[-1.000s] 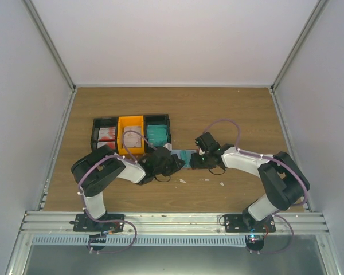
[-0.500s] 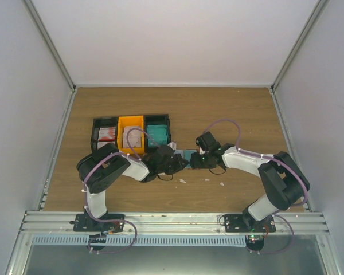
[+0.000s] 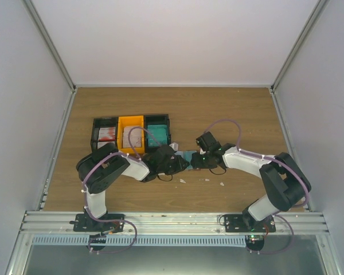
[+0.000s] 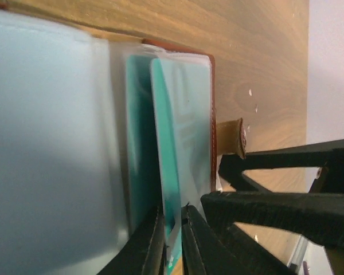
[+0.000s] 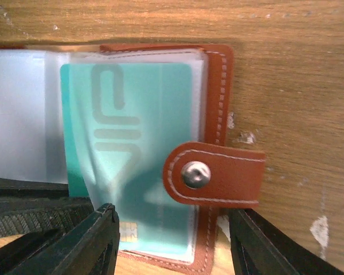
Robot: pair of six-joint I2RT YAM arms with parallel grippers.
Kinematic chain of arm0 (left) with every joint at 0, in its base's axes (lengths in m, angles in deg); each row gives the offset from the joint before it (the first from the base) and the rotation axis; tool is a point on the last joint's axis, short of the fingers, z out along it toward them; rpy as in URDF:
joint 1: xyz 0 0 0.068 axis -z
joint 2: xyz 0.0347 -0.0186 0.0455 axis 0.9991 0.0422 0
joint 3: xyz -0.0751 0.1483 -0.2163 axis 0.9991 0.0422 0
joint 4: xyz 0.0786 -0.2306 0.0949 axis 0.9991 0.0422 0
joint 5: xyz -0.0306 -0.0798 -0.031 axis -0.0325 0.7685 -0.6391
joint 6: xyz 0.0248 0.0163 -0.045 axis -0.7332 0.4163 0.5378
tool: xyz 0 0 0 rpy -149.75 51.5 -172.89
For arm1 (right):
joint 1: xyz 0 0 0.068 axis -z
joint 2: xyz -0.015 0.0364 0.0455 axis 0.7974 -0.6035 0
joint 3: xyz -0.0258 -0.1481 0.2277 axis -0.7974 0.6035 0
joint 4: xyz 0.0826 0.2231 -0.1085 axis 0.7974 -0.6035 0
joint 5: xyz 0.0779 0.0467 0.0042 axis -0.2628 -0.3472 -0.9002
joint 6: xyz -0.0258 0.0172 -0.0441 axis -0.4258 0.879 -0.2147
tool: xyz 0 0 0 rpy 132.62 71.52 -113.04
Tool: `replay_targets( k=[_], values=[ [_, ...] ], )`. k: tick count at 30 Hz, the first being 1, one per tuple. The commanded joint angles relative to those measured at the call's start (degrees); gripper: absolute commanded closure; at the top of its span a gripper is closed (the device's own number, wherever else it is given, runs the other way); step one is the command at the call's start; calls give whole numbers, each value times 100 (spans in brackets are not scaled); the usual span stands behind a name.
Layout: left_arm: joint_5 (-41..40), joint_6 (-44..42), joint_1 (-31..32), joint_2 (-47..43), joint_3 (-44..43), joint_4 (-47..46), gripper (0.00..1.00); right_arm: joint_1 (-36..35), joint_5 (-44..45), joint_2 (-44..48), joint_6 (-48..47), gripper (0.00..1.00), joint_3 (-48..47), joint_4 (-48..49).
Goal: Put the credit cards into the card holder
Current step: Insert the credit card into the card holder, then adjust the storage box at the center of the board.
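**Overhead view.** The holder [image 3: 187, 154] lies open near the middle of the tabletop [image 3: 241, 114], just right of the bins [image 3: 132, 118]. It sits between the left fingers [image 3: 176, 164] and the right fingers [image 3: 202, 160]. Since a second ago the left arm [image 3: 112, 169] has advanced rightward toward the holder, and the strip of teal showing between the two sets of fingers has narrowed. The right arm [image 3: 246, 159] has not shifted. A teal stack [image 3: 156, 133] and a red stack [image 3: 106, 134] remain in the bins.

**Left wrist view.** The left fingers [image 4: 151, 246] are starting to open around the near edge of a teal card [image 4: 183, 132]. The card stands inside a clear pocket [image 4: 139, 143] against the holder's brown cover [image 4: 212, 114]. The right fingers [image 4: 286, 209] sit just beside the strap [image 4: 232, 137].

**Right wrist view.** The right fingers [image 5: 80, 240] are spread and straddle the strap [image 5: 215, 175]. One is over the pockets and the other over bare wood past the cover. Whether they bear on the holder cannot be told. The teal card [image 5: 137, 114] fills nearly the whole pocket, with its chip [image 5: 126, 230] at the near end.

**Assessment.** The advance appears to have driven this card almost home. Letting go looks to be under way. The stacks in the bins mean the task is far from finished.
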Motion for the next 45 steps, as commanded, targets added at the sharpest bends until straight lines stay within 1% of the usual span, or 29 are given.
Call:
replay_targets(
  k=[1,4,5,6,8,11,16,19,21,23,26,29,30,34,36,37,40,42,45],
  values=[
    [79,-455,44,-419,44,591,81,17,382,356,23,46,-176,-291],
    [49,-692,44,-787,128,797,65,17,505,608,57,44,-246,-456],
    [31,-773,44,-912,98,960,55,11,530,689,63,44,-272,-509],
    [37,-866,44,-1006,46,1139,51,17,534,769,70,43,-293,-561],
    [53,-979,44,-1190,-23,1487,46,11,600,890,81,43,-344,-671],
    [69,-1002,44,-1445,9,1795,43,17,746,1044,98,42,-405,-802],
    [-271,-1369,15,-1947,-103,2673,36,13,748,1325,129,40,-430,-953],
    [-677,-1898,-43,-2398,-279,3456,30,12,648,1534,104,40,-430,-1039],
    [-929,-2354,-117,-2730,-453,4085,23,12,627,1753,125,39,-446,-1106],
    [-1057,-2972,-223,-3002,-702,4548,19,18,571,1942,129,39,-462,-1123],
    [-1168,-3617,-417,-3216,-1077,5119,12,17,464,2169,93,39,-511,-1130],
    [-1203,-4109,-606,-3189,-1508,5594,13,17,340,2305,81,39,-545,-1107],
    [-1360,-4253,-659,-3135,-1651,5740,14,13,278,2345,99,39,-534,-1088],
    [-1377,-4918,-934,-2827,-2052,6035,25,13,66,2578,185,38,-353,-805],
    [-1272,-5027,-1176,-2673,-2214,6172,31,19,-12,2608,182,38,-263,-670],
    [-1094,-5031,-1309,-2633,-2252,6197,32,17,-62,2597,153,38,-238,-601],
    [-964,-4850,-1739,-2653,-2260,6225,32,15,-263,2421,-23,38,-280,-425],
    [-889,-4752,-1950,-2729,-2215,6239,29,9,-290,2162,-193,38,-428,-368],
    [-856,-4794,-2257,-2786,-2199,6261,27,-14,-294,1757,-384,38,-723,-291]
  ],
)
